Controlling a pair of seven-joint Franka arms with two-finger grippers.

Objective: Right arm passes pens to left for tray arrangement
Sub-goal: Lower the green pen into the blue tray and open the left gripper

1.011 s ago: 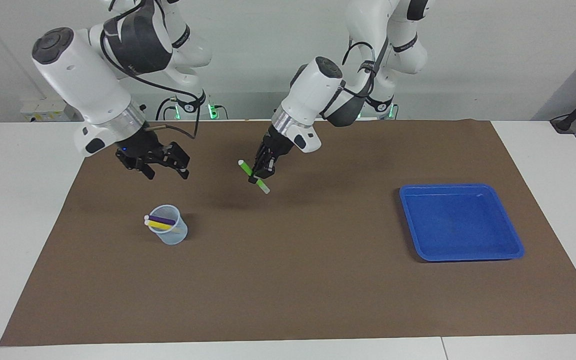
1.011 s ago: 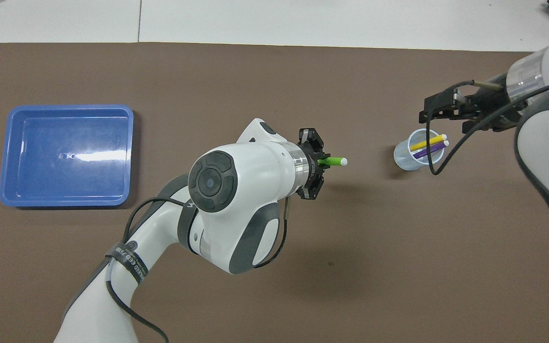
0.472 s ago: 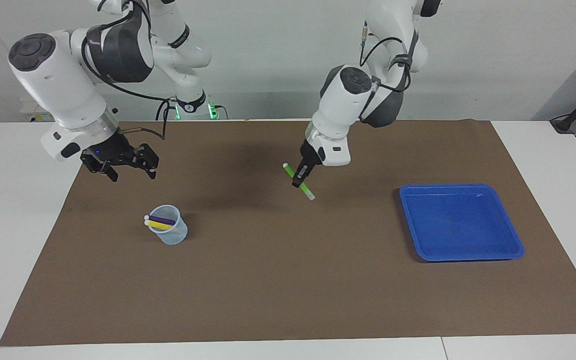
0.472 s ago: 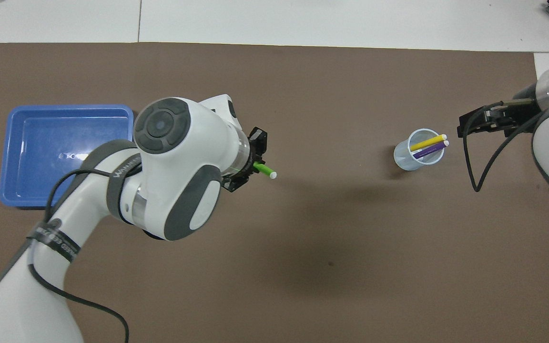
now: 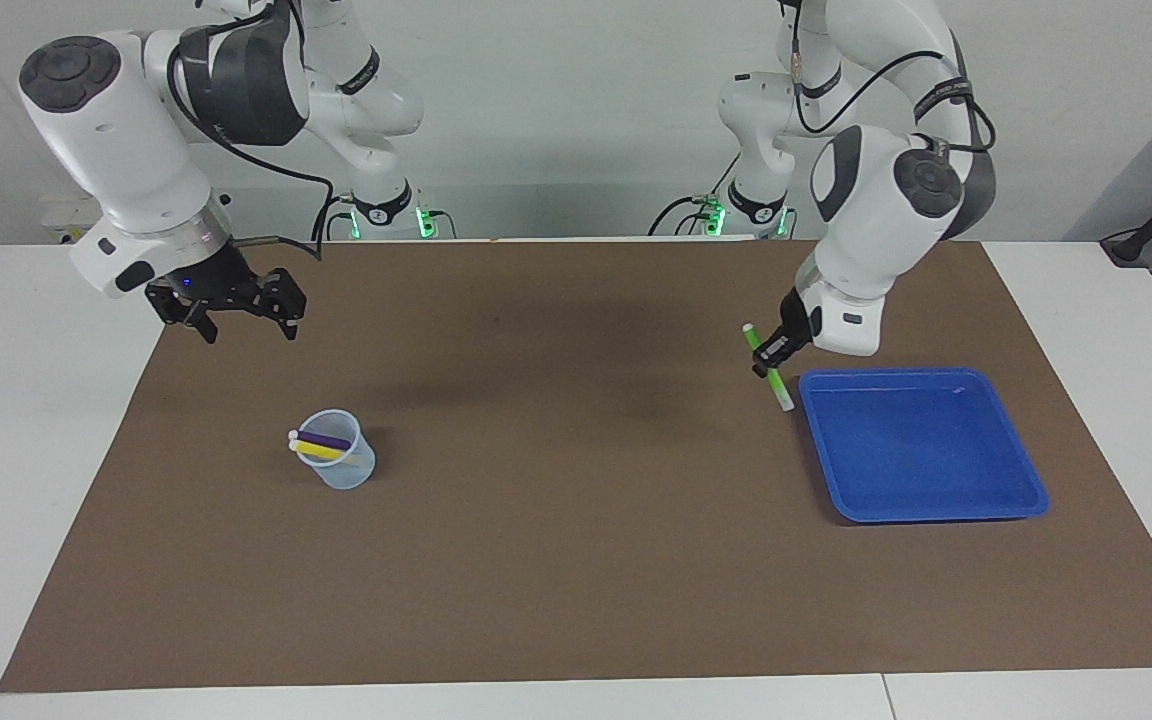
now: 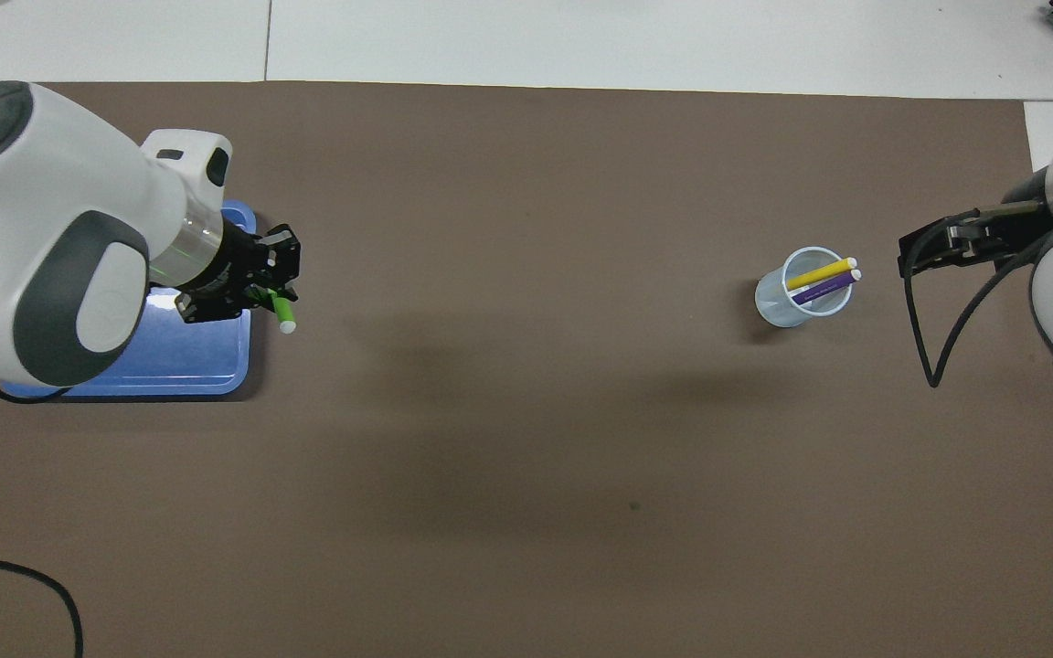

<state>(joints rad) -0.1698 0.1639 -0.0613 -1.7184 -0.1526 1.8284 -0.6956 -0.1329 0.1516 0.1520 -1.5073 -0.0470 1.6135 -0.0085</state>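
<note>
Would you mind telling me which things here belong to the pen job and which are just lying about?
In the job:
- green pen, in left gripper
- yellow pen, in cup
- purple pen, in cup
- tray
- right gripper, open

Lying about:
- cup
- mat

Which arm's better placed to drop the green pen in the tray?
Left. The left pincer is shut on the thin green marker pen, up in the air at the rim of the shallow blue plastic tray. The right pincer hangs open near the translucent cup, by the right arm's end.
</note>
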